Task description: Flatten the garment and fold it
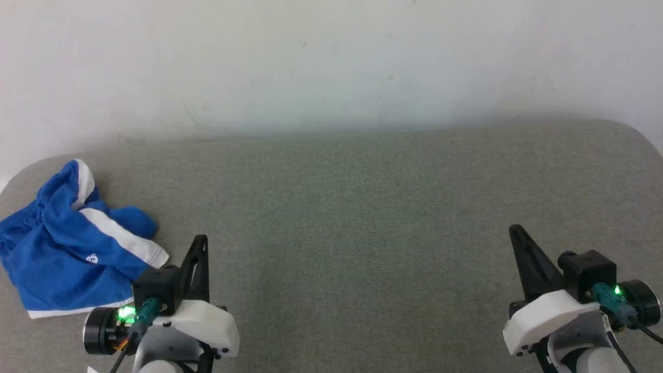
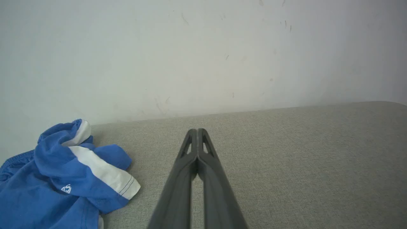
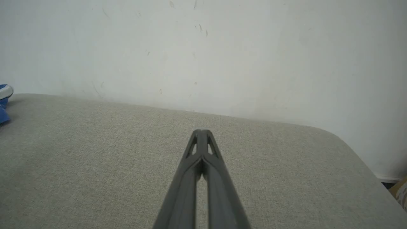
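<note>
The bright blue soft-fabric garment [image 1: 62, 248], a pair of shorts with white side stripes and white hem trim, lies crumpled in a heap at the far-left part of the grey woven-fabric-covered table [image 1: 362, 207], close to that table's rounded left corner and its left edge. One white-striped leg is folded over the top of the heap, and a small white mark shows on the blue cloth beside the stripe. The left tool [image 1: 202, 239] hovers just to the right of the heap with its two long dark fingers pressed together and nothing between them; in the left wrist view the left tool [image 2: 197, 130] points across bare cloth toward the plain white wall [image 1: 331, 62], and the garment [image 2: 47, 184] sits to its left, apart from the fingers. The right tool [image 1: 514, 229] is well apart from the garment, near the table's right side, likewise closed tip to tip and empty. In the right wrist view the right tool [image 3: 201, 131] has bare table all round it, the far edge meets the wall, the far-right corner curves away, and a sliver of the garment [image 3: 3, 105] shows at the left border. The wide middle of the table between the two tools is open room.
</note>
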{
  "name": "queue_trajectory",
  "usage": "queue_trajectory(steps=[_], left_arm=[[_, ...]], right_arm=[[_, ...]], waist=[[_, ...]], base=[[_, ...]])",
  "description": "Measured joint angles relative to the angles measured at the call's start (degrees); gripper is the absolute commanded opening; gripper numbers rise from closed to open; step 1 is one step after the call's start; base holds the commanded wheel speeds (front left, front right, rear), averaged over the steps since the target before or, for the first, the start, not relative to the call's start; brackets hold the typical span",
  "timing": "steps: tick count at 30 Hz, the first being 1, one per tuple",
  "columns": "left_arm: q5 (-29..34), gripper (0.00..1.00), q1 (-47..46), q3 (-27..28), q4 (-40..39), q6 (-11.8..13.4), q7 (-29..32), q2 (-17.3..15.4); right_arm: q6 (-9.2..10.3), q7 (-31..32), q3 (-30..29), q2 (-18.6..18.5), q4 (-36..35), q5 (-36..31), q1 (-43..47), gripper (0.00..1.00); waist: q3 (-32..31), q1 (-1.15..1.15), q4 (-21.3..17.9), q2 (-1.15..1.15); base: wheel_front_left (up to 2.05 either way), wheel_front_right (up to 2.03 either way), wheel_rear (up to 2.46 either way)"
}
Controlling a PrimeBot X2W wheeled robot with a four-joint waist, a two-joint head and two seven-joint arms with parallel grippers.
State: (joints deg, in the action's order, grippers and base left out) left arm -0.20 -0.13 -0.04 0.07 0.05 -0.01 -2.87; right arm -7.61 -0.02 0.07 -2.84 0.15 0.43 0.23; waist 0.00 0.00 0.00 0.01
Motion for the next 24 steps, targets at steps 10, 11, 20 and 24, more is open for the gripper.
queue_trajectory(steps=[10, 11, 20, 24], left_arm=[[0.0, 0.0, 0.0, 0.0, 0.0, 0.0, 0.0, 0.0], [0.0, 0.0, 0.0, 0.0, 0.0, 0.0, 0.0, 0.0], [0.0, 0.0, 0.0, 0.0, 0.0, 0.0, 0.0, 0.0], [0.0, 1.0, 0.0, 0.0, 0.0, 0.0, 0.0, 0.0]], right_arm=[[0.0, 0.0, 0.0, 0.0, 0.0, 0.0, 0.0, 0.0], [0.0, 0.0, 0.0, 0.0, 0.0, 0.0, 0.0, 0.0], [0.0, 0.0, 0.0, 0.0, 0.0, 0.0, 0.0, 0.0], [0.0, 0.0, 0.0, 0.0, 0.0, 0.0, 0.0, 1.0]], waist=[[0.0, 0.0, 0.0, 0.0], [0.0, 0.0, 0.0, 0.0], [0.0, 0.0, 0.0, 0.0], [0.0, 0.0, 0.0, 0.0]], base=[[0.0, 0.0, 0.0], [0.0, 0.0, 0.0], [0.0, 0.0, 0.0], [0.0, 0.0, 0.0]])
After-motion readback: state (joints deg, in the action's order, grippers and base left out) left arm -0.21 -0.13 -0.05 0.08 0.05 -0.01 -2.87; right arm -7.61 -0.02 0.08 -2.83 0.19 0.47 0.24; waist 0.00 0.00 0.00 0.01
